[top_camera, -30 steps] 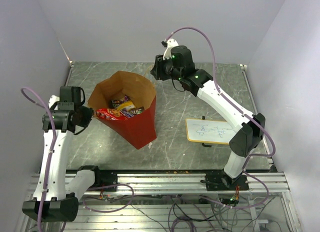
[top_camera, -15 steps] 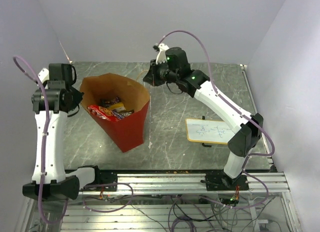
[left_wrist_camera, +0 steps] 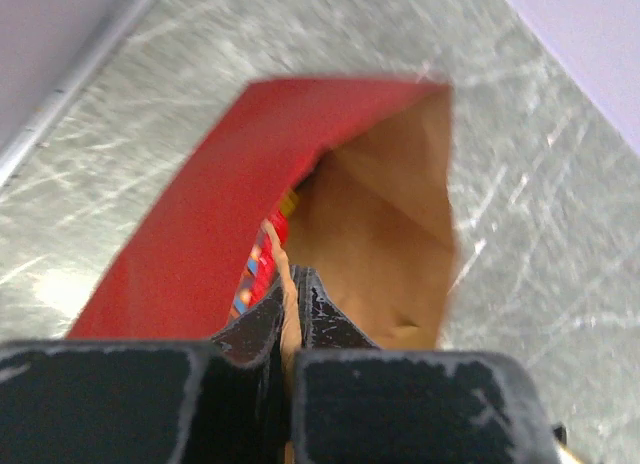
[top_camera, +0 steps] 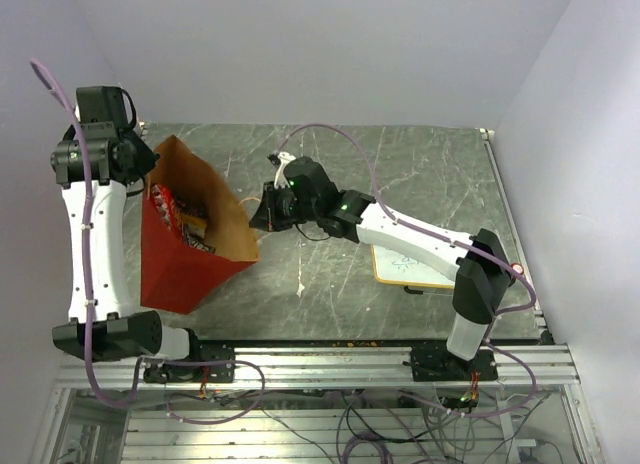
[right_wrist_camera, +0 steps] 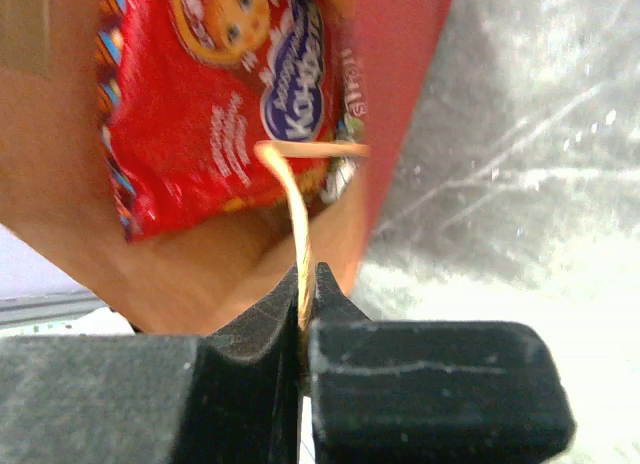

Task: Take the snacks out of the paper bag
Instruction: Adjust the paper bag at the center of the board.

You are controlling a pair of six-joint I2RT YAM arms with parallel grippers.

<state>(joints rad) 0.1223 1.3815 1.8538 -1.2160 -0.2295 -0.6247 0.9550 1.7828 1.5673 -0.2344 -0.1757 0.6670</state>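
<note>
Both tools are clamped on the paper bag (top_camera: 180, 274). The left gripper (left_wrist_camera: 292, 296) pinches a kraft-coloured strip at the rim; whether that is the rim fold or a handle I cannot tell. The right gripper (right_wrist_camera: 303, 284) is clenched on the thin twisted handle (right_wrist_camera: 288, 184), which loops up just ahead of its fingertips. The bag hangs tilted between them, its brown inside open toward the right tool. The snacks (top_camera: 168, 206) lie inside against the wall nearest the left tool, and the large red packet (right_wrist_camera: 215, 104) sits just beyond the handle loop in the right wrist view. The step looks like tipping the bag to spill its load onto the table (top_camera: 400, 174). To do it well, I judge the left tool should raise its side while the right one draws the mouth low and wide, so the packets slide toward the right fingers. The handle is slim and could tear or slip, so the pull should be slow and steady. The spill should land short of the white board (top_camera: 415, 262) beyond the right wrist.
</note>
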